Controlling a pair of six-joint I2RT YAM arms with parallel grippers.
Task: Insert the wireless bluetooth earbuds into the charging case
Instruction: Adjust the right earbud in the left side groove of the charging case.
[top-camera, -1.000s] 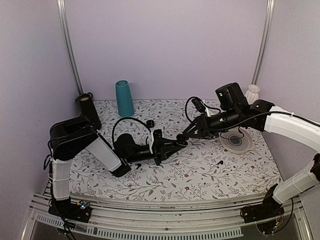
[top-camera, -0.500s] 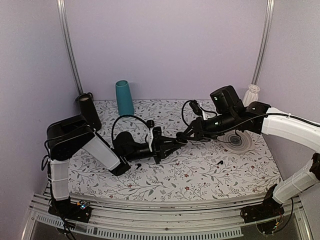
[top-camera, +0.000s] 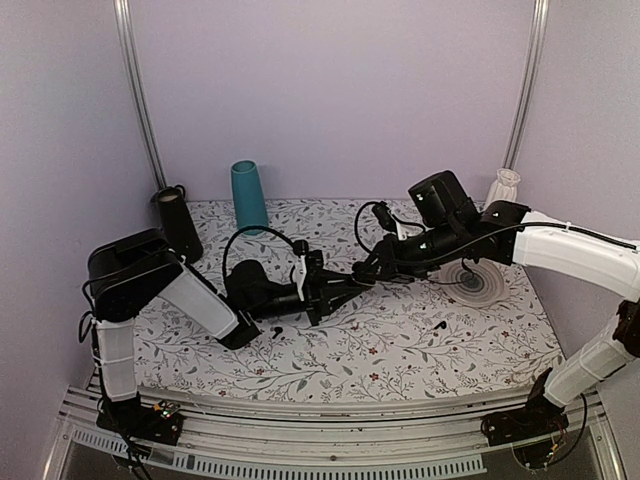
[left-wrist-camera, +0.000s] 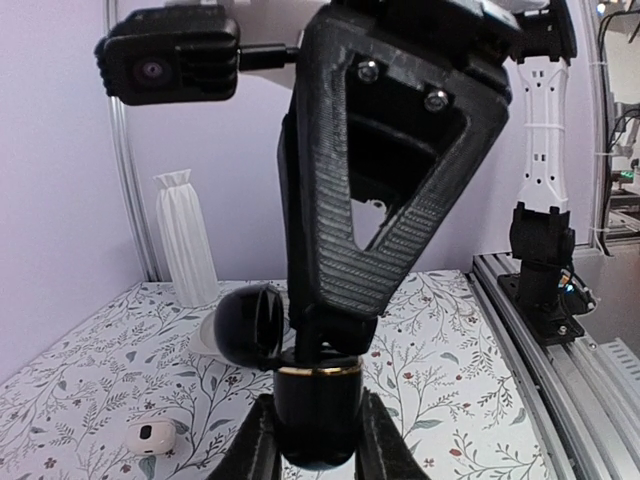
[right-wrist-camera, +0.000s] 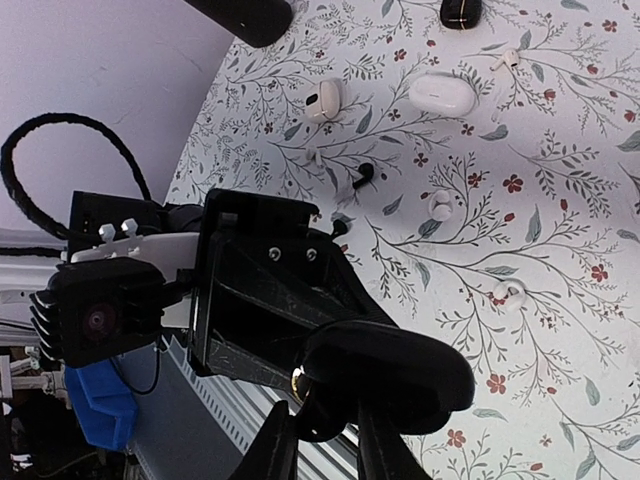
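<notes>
My left gripper (left-wrist-camera: 320, 440) is shut on the glossy black charging case (left-wrist-camera: 320, 405), held above the table with its lid (left-wrist-camera: 245, 325) swung open to the left. My right gripper (left-wrist-camera: 318, 345) comes down from above, its narrow tips at the case's mouth. In the right wrist view the tips of my right gripper (right-wrist-camera: 325, 445) show in front of the lid, and something dark sits between them; I cannot tell what. In the top view the two grippers meet at mid-table (top-camera: 362, 278). Two black earbuds (top-camera: 277, 329) (top-camera: 440, 325) lie on the cloth.
White cases (right-wrist-camera: 443, 95) (right-wrist-camera: 323, 100), several white earbuds (right-wrist-camera: 440, 205) and a small black case (right-wrist-camera: 460, 12) lie scattered. A teal cup (top-camera: 248, 197), a black cylinder (top-camera: 178, 220), a white vase (top-camera: 505, 185) and a grey disc (top-camera: 472, 280) stand around the back and right.
My right arm has slid left, bringing its fingertips onto the case's mouth. The left gripper and the case have barely moved.
</notes>
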